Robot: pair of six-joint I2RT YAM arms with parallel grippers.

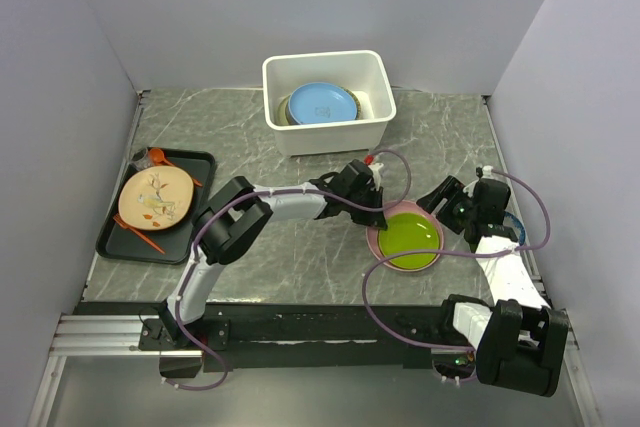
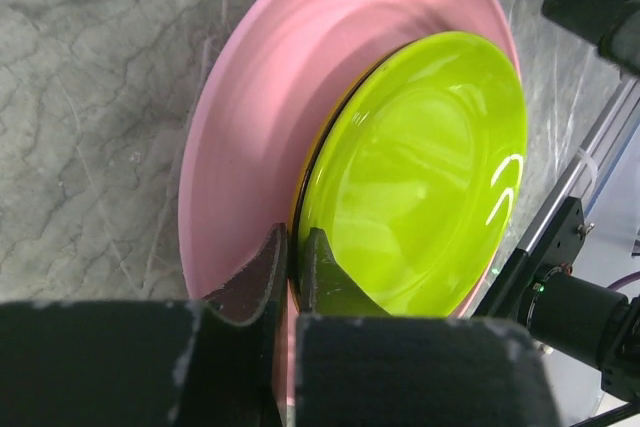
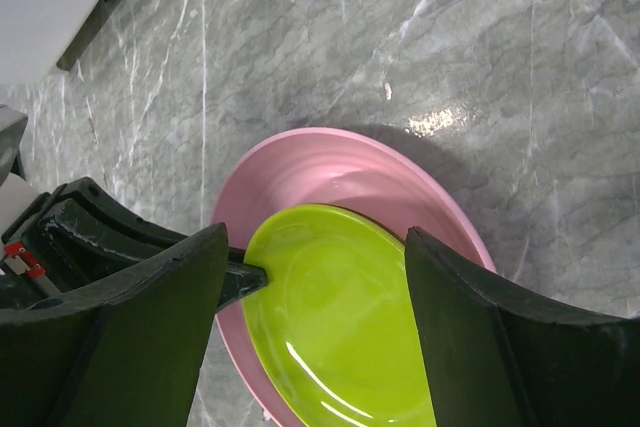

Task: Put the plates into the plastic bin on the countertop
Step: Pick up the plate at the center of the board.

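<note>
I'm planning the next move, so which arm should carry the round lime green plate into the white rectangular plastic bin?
Left. The left gripper is shut on the rim of the round lime green plate, with the white rectangular plastic bin beyond it. The right gripper hangs open, holding nothing.

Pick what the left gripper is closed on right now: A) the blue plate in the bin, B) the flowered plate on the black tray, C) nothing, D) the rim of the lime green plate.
D: in its wrist view, the left gripper pinches the lime green plate at its rim, above the pink plate.
</note>
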